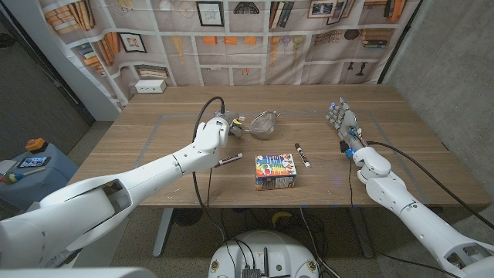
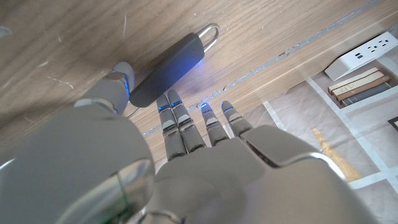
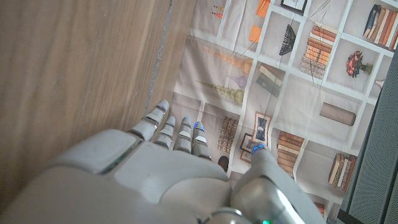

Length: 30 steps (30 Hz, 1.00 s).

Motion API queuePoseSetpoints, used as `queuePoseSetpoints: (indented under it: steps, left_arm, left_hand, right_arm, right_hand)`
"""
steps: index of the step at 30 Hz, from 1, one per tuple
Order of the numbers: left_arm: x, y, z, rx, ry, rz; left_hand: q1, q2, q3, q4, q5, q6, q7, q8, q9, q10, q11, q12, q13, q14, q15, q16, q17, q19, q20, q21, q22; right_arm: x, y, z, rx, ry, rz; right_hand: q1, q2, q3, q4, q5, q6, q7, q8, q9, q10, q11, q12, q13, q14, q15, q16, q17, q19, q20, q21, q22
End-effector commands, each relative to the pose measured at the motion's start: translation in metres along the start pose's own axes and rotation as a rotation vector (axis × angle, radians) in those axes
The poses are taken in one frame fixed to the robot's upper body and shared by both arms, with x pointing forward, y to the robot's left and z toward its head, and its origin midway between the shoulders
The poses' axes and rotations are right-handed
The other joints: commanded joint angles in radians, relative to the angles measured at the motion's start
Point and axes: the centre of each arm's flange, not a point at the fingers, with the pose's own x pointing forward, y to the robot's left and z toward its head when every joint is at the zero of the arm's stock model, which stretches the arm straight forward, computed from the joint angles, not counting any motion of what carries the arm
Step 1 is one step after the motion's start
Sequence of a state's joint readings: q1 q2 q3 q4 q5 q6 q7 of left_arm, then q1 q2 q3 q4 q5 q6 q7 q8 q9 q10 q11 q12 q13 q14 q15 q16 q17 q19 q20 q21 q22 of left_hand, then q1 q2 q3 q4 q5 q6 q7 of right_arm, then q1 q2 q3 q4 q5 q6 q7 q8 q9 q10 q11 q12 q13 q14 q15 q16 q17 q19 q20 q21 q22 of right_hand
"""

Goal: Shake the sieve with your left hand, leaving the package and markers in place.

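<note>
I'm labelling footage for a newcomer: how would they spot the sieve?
Start at the wooden table and go to its middle, toward the far edge. The sieve is the round wire-mesh bowl beyond the colourful package, its dark handle reaching toward the left robot hand.

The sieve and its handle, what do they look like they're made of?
The sieve bowl looks like fine metal wire mesh, grey and see-through. Its handle looks like matte dark plastic or rubber, ending in a shiny metal hanging loop.
</note>
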<state>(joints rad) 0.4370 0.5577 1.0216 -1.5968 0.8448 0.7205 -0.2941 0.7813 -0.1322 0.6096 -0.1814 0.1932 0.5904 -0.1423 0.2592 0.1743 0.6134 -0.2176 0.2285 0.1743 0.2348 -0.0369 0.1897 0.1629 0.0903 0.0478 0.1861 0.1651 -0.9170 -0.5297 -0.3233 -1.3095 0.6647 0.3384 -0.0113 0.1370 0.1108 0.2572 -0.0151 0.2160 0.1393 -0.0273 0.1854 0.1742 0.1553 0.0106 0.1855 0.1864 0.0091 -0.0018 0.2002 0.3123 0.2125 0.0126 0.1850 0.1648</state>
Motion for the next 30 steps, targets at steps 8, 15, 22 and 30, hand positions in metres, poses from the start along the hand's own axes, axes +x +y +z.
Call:
queuePoseSetpoints:
  steps: [8,15,22,30]
  left_arm:
    - [0.0031,-0.0038,-0.0019,-0.03,0.007,0.019]
    - [0.0024,-0.0059,-0.0022,-0.039,0.012,0.022]
    - [0.002,-0.006,-0.0027,-0.043,0.013,0.027]
    - [0.0021,-0.0058,-0.0023,-0.042,0.008,0.025]
  left_hand:
    - [0.053,0.011,-0.031,0.003,-0.001,0.117,-0.018,0.007,0.003,0.094,-0.002,-0.013,0.005,0.074,-0.127,0.006,0.003,0.064,-0.012,0.01,0.002]
    - [0.079,0.019,-0.048,0.004,-0.002,0.191,-0.031,0.008,0.003,0.148,-0.004,-0.016,0.006,0.107,-0.143,0.005,0.003,0.092,-0.021,0.009,0.002]
    - [0.103,0.029,-0.065,0.005,-0.003,0.269,-0.039,0.01,0.002,0.206,-0.005,-0.016,0.008,0.13,-0.151,0.001,0.004,0.119,-0.03,0.009,0.002]
    - [0.121,0.044,-0.07,0.006,-0.003,0.305,-0.041,0.006,0.002,0.237,-0.006,-0.016,0.009,0.146,-0.154,0.001,0.005,0.131,-0.031,0.008,0.003]
  right_arm:
    - [0.0001,0.0016,-0.0005,0.003,-0.004,-0.012]
    - [-0.0002,0.0015,-0.0011,0.003,-0.003,-0.018]
    - [-0.0007,0.0008,-0.0001,0.004,-0.005,-0.02]
    - [-0.0018,0.0002,0.0005,0.006,-0.005,-0.027]
  right_hand:
    - [0.003,0.005,0.007,0.001,0.002,0.009,-0.001,0.005,0.002,0.008,-0.004,0.01,0.003,0.006,0.002,0.008,0.0,0.006,0.002,0.007,0.005]
    - [0.002,0.005,0.008,0.0,0.002,0.012,-0.001,0.005,0.002,0.009,-0.005,0.01,0.003,0.006,0.002,0.008,-0.001,0.007,0.002,0.007,0.005]
    - [0.003,0.006,0.009,-0.001,0.002,0.014,0.0,0.006,0.002,0.011,-0.006,0.01,0.003,0.007,0.001,0.009,-0.002,0.008,0.001,0.007,0.005]
    - [0.003,0.007,0.011,-0.002,0.002,0.016,0.0,0.006,0.002,0.014,-0.004,0.011,0.003,0.008,0.001,0.01,-0.003,0.009,0.0,0.007,0.005]
